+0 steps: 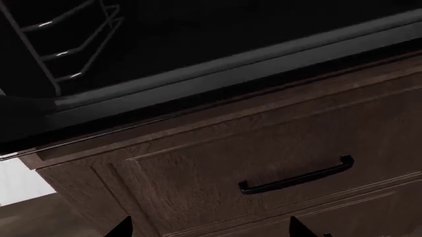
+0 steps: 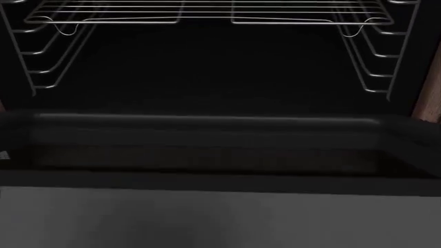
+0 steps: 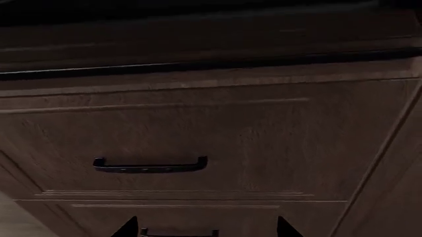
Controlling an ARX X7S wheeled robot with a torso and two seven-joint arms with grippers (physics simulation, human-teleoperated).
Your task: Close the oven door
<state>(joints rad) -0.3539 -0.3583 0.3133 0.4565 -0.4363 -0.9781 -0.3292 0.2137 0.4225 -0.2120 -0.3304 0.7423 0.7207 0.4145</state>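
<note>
The oven door (image 2: 220, 217) lies folded down and open, its matte grey inner face filling the bottom of the head view. Behind it gapes the dark oven cavity (image 2: 206, 67) with a wire rack (image 2: 206, 13). Neither gripper shows in the head view. My left gripper (image 1: 211, 229) is open, fingertips (image 1: 122, 228) wide apart, facing the wooden drawer front (image 1: 250, 143) below the oven, with nothing between them. My right gripper (image 3: 205, 228) is open too, pointing at the same drawer front (image 3: 218, 133). Neither touches anything.
The drawer's black handle (image 1: 297, 177) (image 3: 150, 165) sits ahead of both grippers. A second handle (image 3: 178, 232) shows lower down. A black oven edge (image 1: 231, 74) (image 3: 211, 61) runs above the drawer. Side rack guides (image 1: 66, 49) show in the left wrist view. Brown cabinet side (image 2: 428, 98) flanks the oven.
</note>
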